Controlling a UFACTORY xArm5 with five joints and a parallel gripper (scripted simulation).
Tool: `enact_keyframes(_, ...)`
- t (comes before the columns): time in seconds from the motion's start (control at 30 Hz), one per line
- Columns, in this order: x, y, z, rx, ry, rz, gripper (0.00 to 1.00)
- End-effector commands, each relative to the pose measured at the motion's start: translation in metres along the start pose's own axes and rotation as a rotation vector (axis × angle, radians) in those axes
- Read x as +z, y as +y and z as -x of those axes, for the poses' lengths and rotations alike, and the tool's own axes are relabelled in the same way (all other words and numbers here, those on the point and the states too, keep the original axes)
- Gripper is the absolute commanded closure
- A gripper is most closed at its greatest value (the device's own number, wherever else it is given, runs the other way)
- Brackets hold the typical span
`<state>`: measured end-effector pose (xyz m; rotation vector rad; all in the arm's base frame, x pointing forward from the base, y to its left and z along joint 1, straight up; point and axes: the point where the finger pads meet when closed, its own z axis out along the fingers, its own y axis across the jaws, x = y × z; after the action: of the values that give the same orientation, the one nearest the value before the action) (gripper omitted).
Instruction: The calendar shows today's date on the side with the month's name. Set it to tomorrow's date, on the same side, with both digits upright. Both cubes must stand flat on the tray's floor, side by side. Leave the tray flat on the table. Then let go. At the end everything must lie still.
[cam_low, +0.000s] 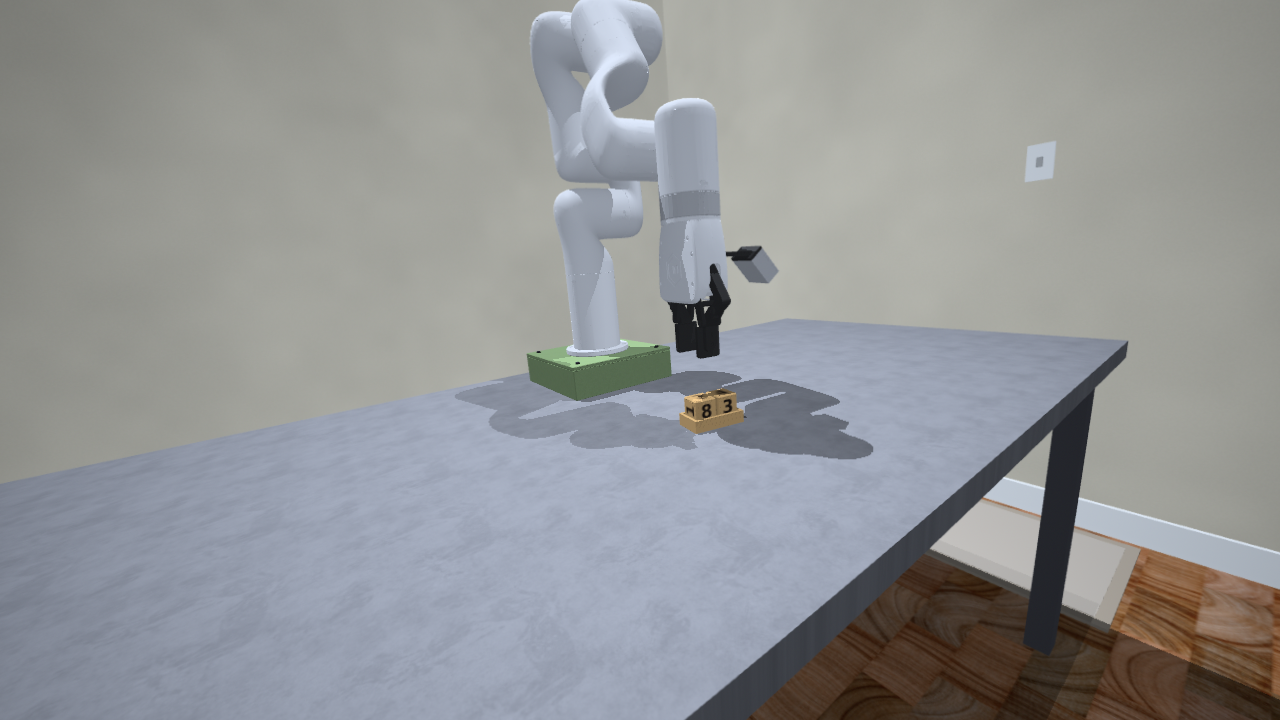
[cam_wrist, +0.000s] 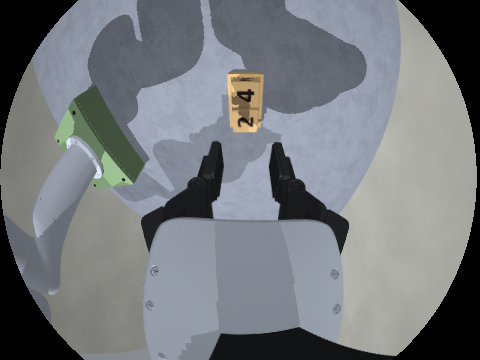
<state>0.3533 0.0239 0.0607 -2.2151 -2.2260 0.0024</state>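
Observation:
The small wooden calendar [cam_low: 711, 411] [cam_wrist: 246, 102] stands on the grey table [cam_low: 447, 537]. Its tray [cam_low: 713, 426] holds two cubes side by side. In the exterior view the left cube [cam_low: 705, 409] shows an 8 and the right cube [cam_low: 728, 405] shows a 3, both upright. In the wrist view the cubes' top faces show a 2 and a 4. My gripper [cam_low: 697, 344] [cam_wrist: 246, 153] hangs well above the calendar, open, with nothing between its fingers.
The arm's green base [cam_low: 597, 367] [cam_wrist: 100, 140] stands on the table behind and left of the calendar. The table's right edge [cam_low: 1029, 429] lies some way to the right.

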Motion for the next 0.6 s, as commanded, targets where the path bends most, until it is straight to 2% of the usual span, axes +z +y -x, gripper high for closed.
enact_keyframes(0.0, -0.0092, 0.0, 0.0, 0.0, 0.0, 0.0, 0.51)
enact_keyframes(0.1, -0.0095, 0.0, 0.0, 0.0, 0.0, 0.0, 0.51)
enact_keyframes(0.13, -0.0095, 0.0, 0.0, 0.0, 0.0, 0.0, 0.0)
enact_keyframes(0.57, -0.0095, 0.0, 0.0, 0.0, 0.0, 0.0, 0.0)
